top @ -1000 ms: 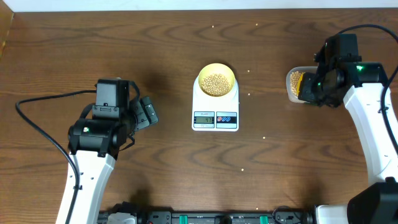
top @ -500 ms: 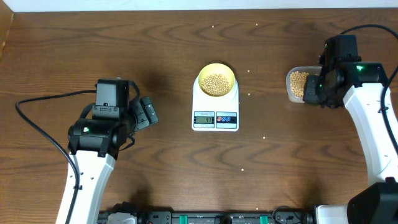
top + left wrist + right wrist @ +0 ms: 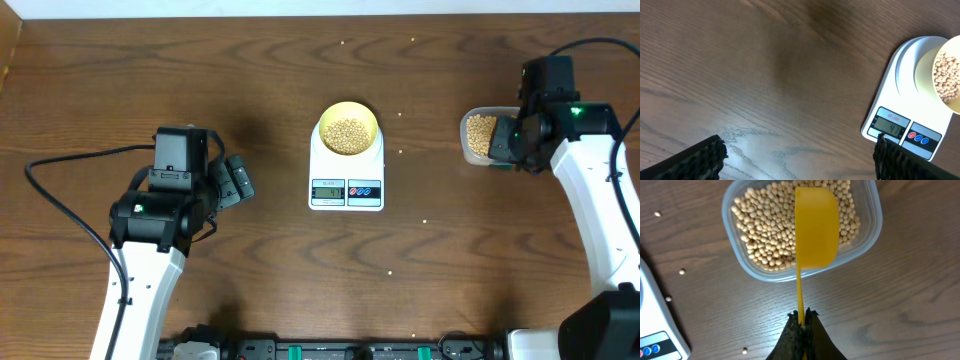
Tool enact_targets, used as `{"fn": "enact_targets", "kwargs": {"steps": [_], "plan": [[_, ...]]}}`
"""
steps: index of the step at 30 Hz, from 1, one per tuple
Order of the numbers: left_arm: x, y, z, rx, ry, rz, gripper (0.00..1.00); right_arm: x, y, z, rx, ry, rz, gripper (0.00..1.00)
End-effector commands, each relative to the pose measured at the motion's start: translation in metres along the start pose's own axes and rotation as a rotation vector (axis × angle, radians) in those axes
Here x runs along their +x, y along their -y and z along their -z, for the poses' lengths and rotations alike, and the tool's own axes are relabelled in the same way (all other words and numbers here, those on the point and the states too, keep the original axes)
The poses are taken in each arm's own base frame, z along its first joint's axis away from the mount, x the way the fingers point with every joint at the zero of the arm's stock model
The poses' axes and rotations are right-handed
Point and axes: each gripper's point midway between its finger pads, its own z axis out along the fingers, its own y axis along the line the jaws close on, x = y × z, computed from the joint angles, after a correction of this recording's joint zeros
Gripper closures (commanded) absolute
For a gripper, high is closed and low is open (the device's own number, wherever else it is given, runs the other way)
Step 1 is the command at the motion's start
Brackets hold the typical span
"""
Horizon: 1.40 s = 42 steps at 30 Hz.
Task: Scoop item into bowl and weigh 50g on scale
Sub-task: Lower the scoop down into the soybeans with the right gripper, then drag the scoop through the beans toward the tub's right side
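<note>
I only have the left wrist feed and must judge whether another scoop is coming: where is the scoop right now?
Observer: The yellow scoop is over the clear container of beans, to the right of the scale.
Operator: Is it gripped?
Observer: Yes, the right claw is shut on its handle.
Operator: Any spills I can't see?
Observer: Several loose beans lie scattered on the table around the scale.
</note>
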Motion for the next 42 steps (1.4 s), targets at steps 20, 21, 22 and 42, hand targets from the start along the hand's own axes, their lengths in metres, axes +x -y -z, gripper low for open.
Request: {"fn": "enact_targets", "kwargs": {"steps": [20, 21, 22, 42], "plan": [[-0.005, -0.003, 0.002, -0.015, 0.016, 0.007, 0.04, -0.009, -0.004, -0.028, 0.002, 0.007, -0.069, 0.99], [-0.005, -0.003, 0.002, -0.014, 0.016, 0.007, 0.04, -0.008, -0.004, -0.029, 0.004, 0.004, -0.068, 0.99], [-0.005, -0.003, 0.002, -0.014, 0.016, 0.007, 0.04, -0.007, -0.004, -0.031, 0.005, -0.001, -0.068, 0.99], [-0.005, -0.003, 0.002, -0.014, 0.016, 0.007, 0.04, 0.006, -0.039, -0.044, -0.179, -0.106, -0.07, 0.99]]}}
